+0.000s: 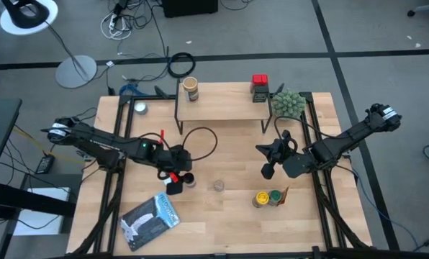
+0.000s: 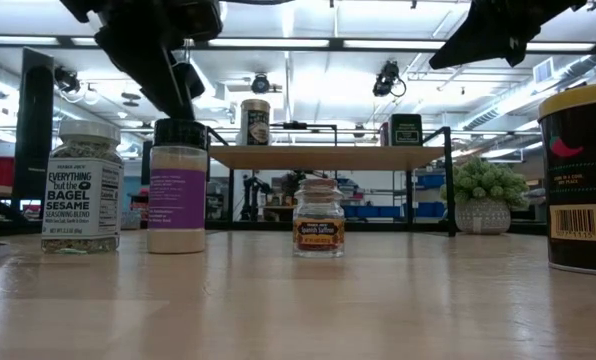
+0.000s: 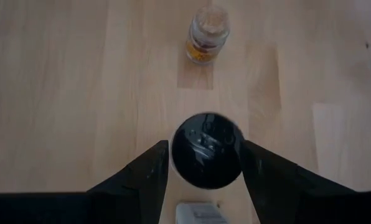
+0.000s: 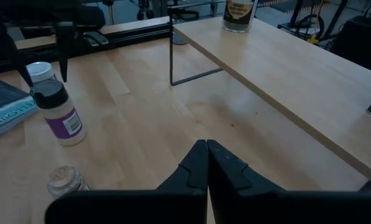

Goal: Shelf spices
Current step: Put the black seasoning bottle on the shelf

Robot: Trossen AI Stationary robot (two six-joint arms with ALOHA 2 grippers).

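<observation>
A jar with a black lid (image 3: 207,158) and purple label (image 2: 178,200) stands on the table beside a white-capped bagel sesame jar (image 2: 82,190). My left gripper (image 3: 207,146) hovers over it, pointing steeply down, one finger on either side of the lid. A small tan-lidded jar (image 1: 219,185) stands alone at mid-table. Yellow-lidded (image 1: 261,198) and green-lidded (image 1: 275,196) spices stand near the front right. The shelf (image 1: 222,108) at the far side carries a tan jar (image 1: 191,88) and a red-lidded tin (image 1: 260,86). My right gripper (image 1: 267,171) waits shut above the table, right of centre. My left gripper comes at the black lid's rim (image 3: 174,155) from above, slanting toward the table's right. The gap between its fingers (image 3: 154,180) is about as wide as the lid. I cannot tell whether they touch it. The jar stands upright on the table.
A flat dark and light-blue book (image 1: 151,219) lies at the front left. A fuzzy green plant (image 1: 288,104) stands by the shelf's right end. A black cable loop (image 1: 200,140) lies in front of the shelf. Bare wood shows between the small jar and the shelf.
</observation>
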